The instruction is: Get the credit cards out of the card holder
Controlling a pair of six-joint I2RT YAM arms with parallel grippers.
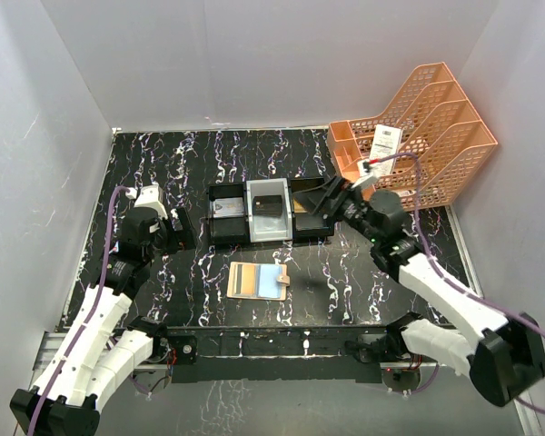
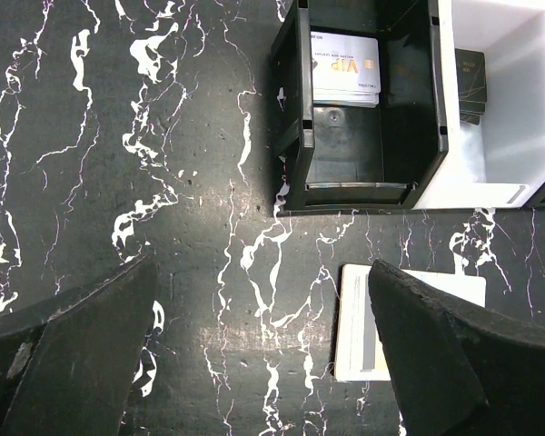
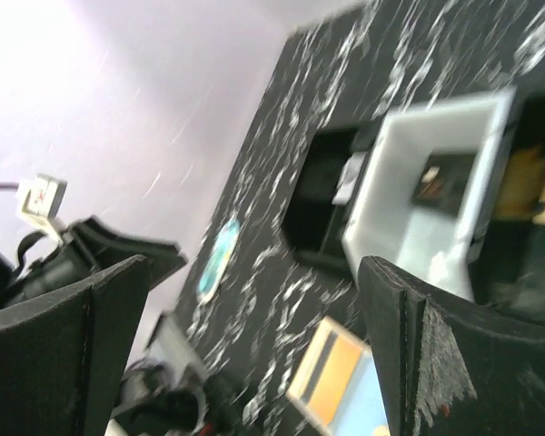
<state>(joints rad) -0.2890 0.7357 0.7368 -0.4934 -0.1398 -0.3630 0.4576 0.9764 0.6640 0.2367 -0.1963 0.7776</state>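
The table (image 1: 200, 173) is black with white wiggly lines, like marble. Near its middle sits a tray (image 1: 212, 213) with three boxes, black on both sides and pale in between. At 6 o'clock from the tray, the tan card holder (image 1: 259, 281) lies open and flat. At 2 o'clock, in the far corner, stands an orange file rack (image 1: 418, 136).

Both arms forward and raised, left claw (image 2: 262, 272) and right claw (image 3: 254, 263) wide open, empty.
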